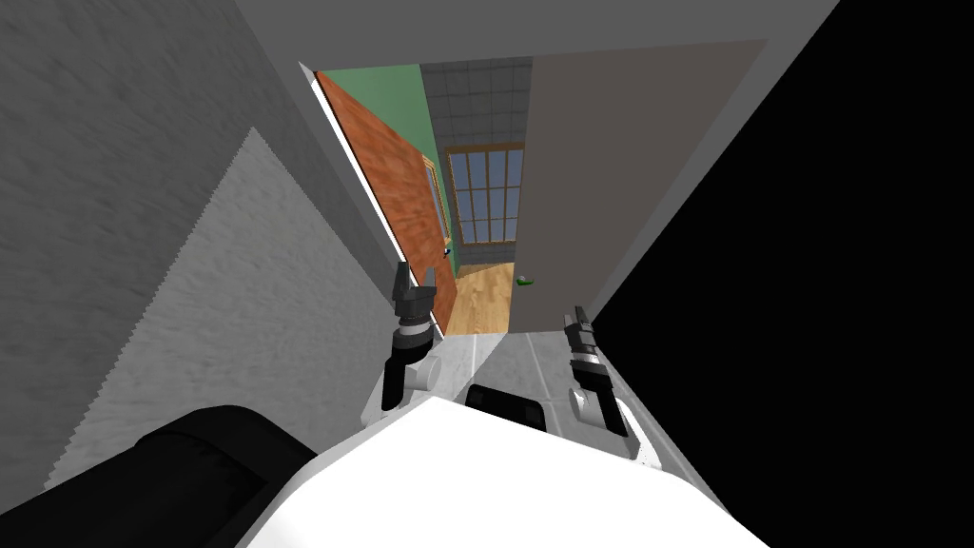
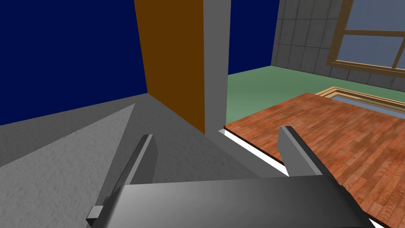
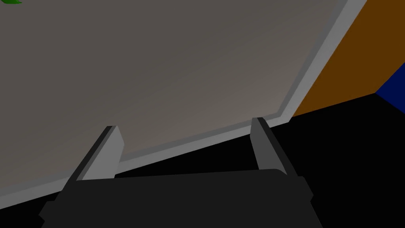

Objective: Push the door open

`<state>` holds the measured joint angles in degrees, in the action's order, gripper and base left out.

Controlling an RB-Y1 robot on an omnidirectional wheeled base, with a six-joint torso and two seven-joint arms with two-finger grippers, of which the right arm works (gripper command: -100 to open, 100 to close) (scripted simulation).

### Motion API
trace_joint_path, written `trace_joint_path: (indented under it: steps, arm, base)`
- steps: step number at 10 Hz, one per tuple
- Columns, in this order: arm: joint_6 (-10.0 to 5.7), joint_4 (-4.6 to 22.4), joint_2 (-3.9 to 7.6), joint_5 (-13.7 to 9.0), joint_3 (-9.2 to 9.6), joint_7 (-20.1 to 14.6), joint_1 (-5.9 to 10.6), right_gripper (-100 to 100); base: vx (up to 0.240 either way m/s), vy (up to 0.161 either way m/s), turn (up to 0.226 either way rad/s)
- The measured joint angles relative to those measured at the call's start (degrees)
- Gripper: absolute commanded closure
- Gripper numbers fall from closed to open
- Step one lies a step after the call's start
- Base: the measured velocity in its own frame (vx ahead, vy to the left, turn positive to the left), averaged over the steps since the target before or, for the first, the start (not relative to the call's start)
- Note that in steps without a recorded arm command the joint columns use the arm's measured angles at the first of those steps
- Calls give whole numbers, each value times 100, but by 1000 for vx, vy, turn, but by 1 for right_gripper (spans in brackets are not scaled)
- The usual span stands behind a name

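In the middle of the head view, the reddish wooden door (image 1: 395,181) stands swung away from me, and its white edge (image 1: 366,181) runs from the upper left down toward my left claw (image 1: 415,276). The door has a framed pane (image 1: 436,190) set in it. Through the gap to the right of the door I see a wooden floor (image 1: 485,300), a green wall (image 1: 399,95) and a window (image 1: 487,195) with many panes at the far end.

My left claw is just below the lower end of this white edge, and its two fingers are apart and hold nothing. In the left wrist view the claw (image 2: 215,136) points at the place where a grey door post (image 2: 216,59) meets the door (image 2: 336,130). One finger (image 2: 294,152) lies over the white edge (image 2: 253,148) in the picture, but I cannot tell if it touches. The grey wall (image 2: 59,158) fills the lower left there.

To the right of the gap in the head view stands a grey-brown panel (image 1: 628,162) with a small green handle (image 1: 524,281) at its left edge. My right claw (image 1: 575,312) is just under this panel's lower edge. In the right wrist view its fingers are also apart and empty, and the claw (image 3: 184,124) faces the panel (image 3: 158,67), which has a lighter grey border. The green handle (image 3: 10,1) shows at the upper left corner. A black area (image 1: 837,285) takes the right side of the head view.
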<state>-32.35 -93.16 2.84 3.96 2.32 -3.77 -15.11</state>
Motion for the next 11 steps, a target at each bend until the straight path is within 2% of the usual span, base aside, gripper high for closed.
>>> trace_joint_path:
  steps: [3,4,6,8,9,11]
  arm:
    - [-95,398,21,-20,7,14,109,-100]
    - [-124,593,-4,-20,12,43,217,-100]
    - [-239,949,-44,-18,48,98,297,-100]
    - [-315,1357,-57,-34,48,133,467,-100]
    - [-349,1475,-57,-35,74,140,447,-100]
    - [-373,1722,-69,-44,72,155,554,-100]
  base:
    - [85,-13,48]
    - [97,-30,63]
    - [92,-30,49]
    - [106,-30,60]
    - [58,-8,17]
    - [59,-12,40]
